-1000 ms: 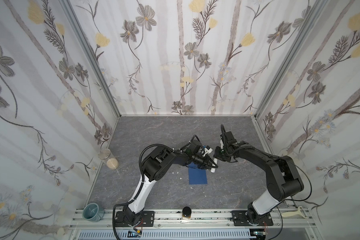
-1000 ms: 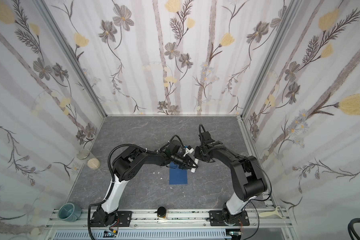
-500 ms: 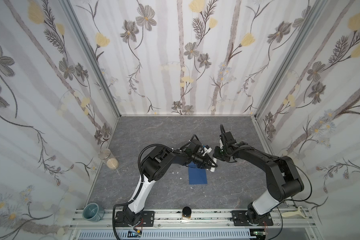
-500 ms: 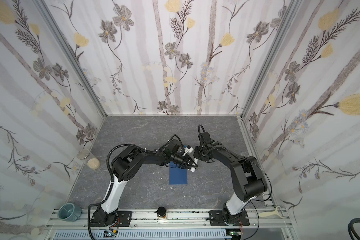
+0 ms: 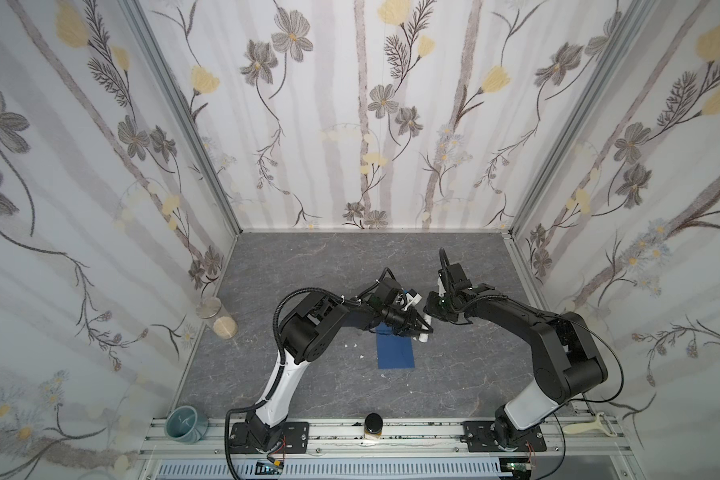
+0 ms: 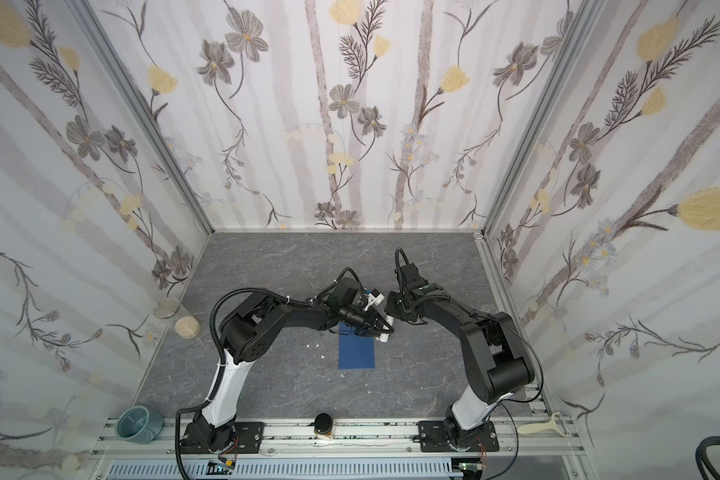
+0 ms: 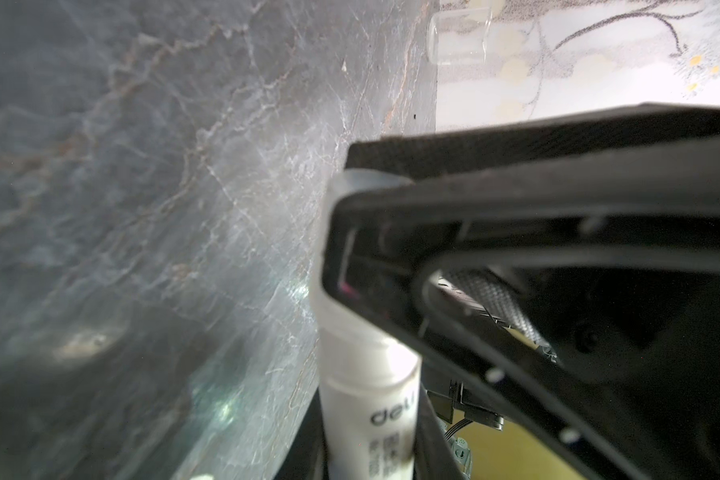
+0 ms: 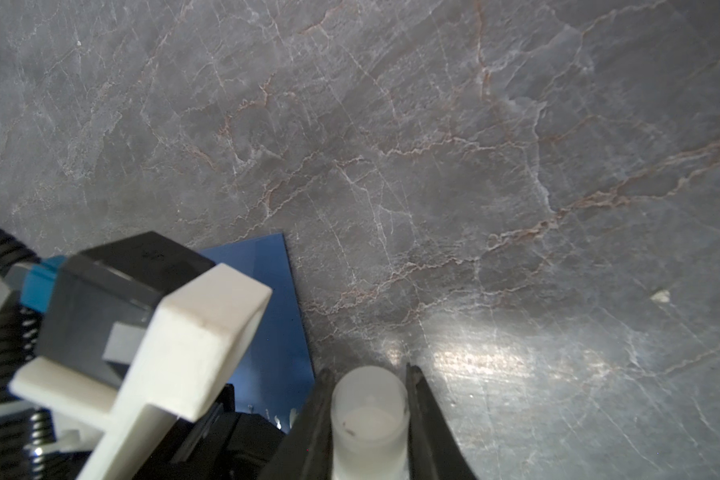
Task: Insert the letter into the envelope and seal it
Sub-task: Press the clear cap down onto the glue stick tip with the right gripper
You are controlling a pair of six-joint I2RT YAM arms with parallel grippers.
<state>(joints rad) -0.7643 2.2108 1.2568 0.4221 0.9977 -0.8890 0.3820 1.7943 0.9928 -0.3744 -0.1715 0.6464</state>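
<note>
Left hand (image 5: 421, 328) and right hand (image 8: 368, 372) clamp the glue stick (image 7: 366, 395) beside the envelope (image 5: 395, 353).

Glue stick tube (image 7: 366, 399): grey print "del", cut off; smaller print below illegible

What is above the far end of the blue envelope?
The left gripper hangs there, holding a white glue stick that the right gripper also grips. The left arm covers that end of the envelope; its flap cannot be seen.
</note>
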